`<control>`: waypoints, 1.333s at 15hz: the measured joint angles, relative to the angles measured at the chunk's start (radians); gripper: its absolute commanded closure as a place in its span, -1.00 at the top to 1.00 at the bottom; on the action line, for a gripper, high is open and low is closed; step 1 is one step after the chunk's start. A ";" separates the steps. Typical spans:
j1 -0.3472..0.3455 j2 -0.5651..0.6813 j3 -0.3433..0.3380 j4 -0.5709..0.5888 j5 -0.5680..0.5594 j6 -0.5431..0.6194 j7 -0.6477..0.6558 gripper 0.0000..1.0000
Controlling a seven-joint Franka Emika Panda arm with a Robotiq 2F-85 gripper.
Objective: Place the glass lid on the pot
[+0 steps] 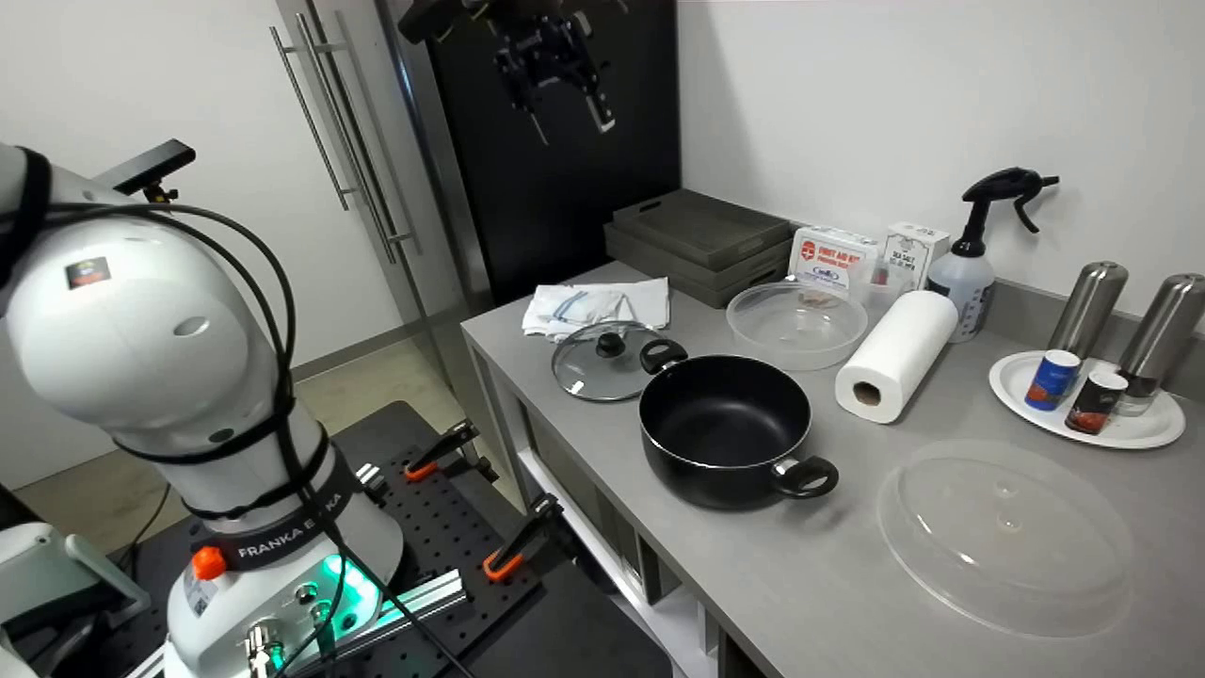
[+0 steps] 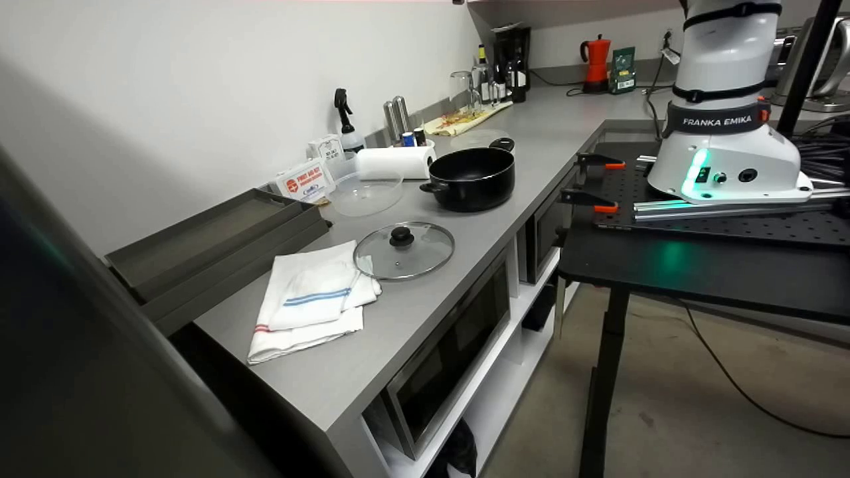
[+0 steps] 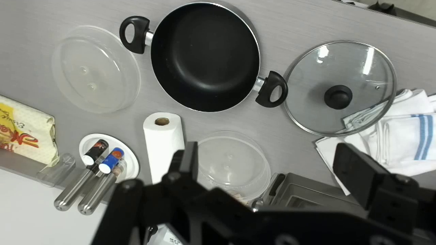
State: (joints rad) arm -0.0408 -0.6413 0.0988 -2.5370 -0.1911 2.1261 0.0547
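The bench [image 1: 800, 565] runs bare along its front edge; the clear plastic cover [image 1: 1007, 551] lies flat, bare surface between it and that edge; the pot [image 1: 725, 428] stands upright, a narrow strip between it and the front edge; the glass lid [image 3: 340, 85], knob [image 3: 338, 97] up, lies just beside one pot handle [image 3: 266, 90], also near the edge, its rim partly over the folded towel [image 3: 408, 136]; the end effector [image 3: 267, 158] hangs high above the bench, fingers [image 3: 352, 173] spread wide, open air beneath

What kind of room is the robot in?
Most likely a kitchen: there's a black pot, a glass lid with a knob, and, farther back in an exterior view, a red coffee pot.
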 measured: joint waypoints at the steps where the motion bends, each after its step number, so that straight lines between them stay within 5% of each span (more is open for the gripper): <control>1: 0.000 0.000 0.000 0.000 0.000 0.000 0.000 1.00; 14: 0.001 0.011 -0.005 0.000 0.000 0.000 -0.001 1.00; 20: 0.019 0.136 -0.037 0.010 0.002 0.092 -0.069 1.00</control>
State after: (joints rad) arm -0.0213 -0.5054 0.0618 -2.5269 -0.1895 2.2181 -0.0143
